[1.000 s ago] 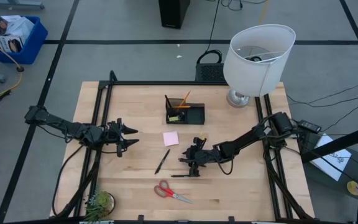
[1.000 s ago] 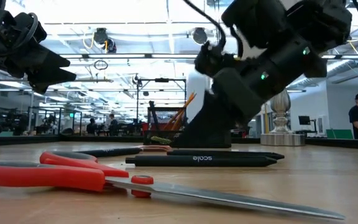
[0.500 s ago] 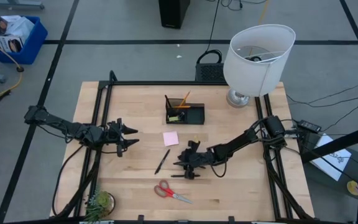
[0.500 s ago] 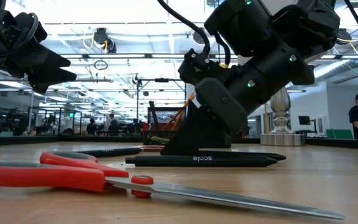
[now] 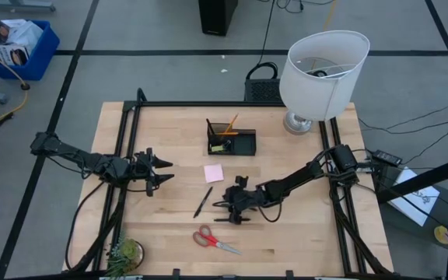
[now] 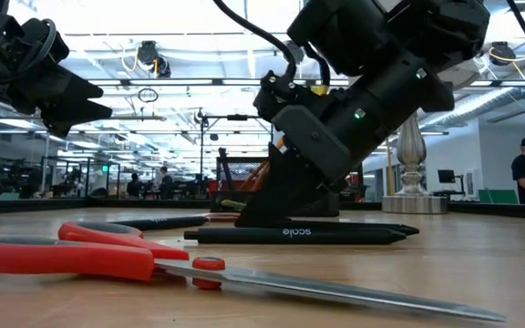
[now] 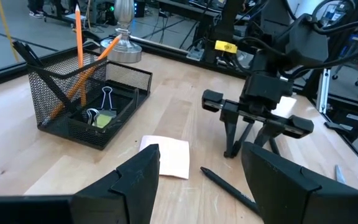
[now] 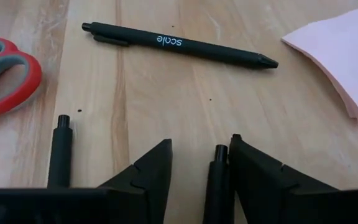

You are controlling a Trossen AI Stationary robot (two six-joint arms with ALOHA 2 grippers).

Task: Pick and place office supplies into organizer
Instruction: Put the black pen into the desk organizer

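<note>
My right gripper (image 5: pixel 225 210) (image 8: pixel 201 146) is open and low over the table's middle, fingers pointing toward the left edge. One thin black pen (image 8: pixel 218 171) lies between its fingers. A second pen (image 8: pixel 61 149) (image 6: pixel 299 234) lies just outside them, on the near side. A third pen (image 5: pixel 203 201) (image 8: pixel 173 43) lies beyond the fingertips, beside the pink sticky-note pad (image 5: pixel 214 173). Red-handled scissors (image 5: pixel 215 241) lie flat near the front edge. The black organizer (image 5: pixel 232 140) (image 7: pixel 86 99) holds pencils. My left gripper (image 5: pixel 164 173) (image 7: pixel 201 155) hovers open over the table's left part. My right gripper straddles the end of the black pen (image 8: pixel 219 155), fingers lying along it and slanting down from the table's right. The pen lies flat on the table, close beside one finger (image 8: pixel 253 168). I cannot tell whether that finger touches it.
A big white lampshade (image 5: pixel 321 74) stands at the far right corner and a small green plant (image 5: pixel 124 253) at the near left corner. Bare wood (image 5: pixel 302 241) lies to the right of the scissors. People and equipment show in the room behind.
My right gripper has come down, so its fingers now stand over the pens. The pens, scissors and pad have stayed in place.
</note>
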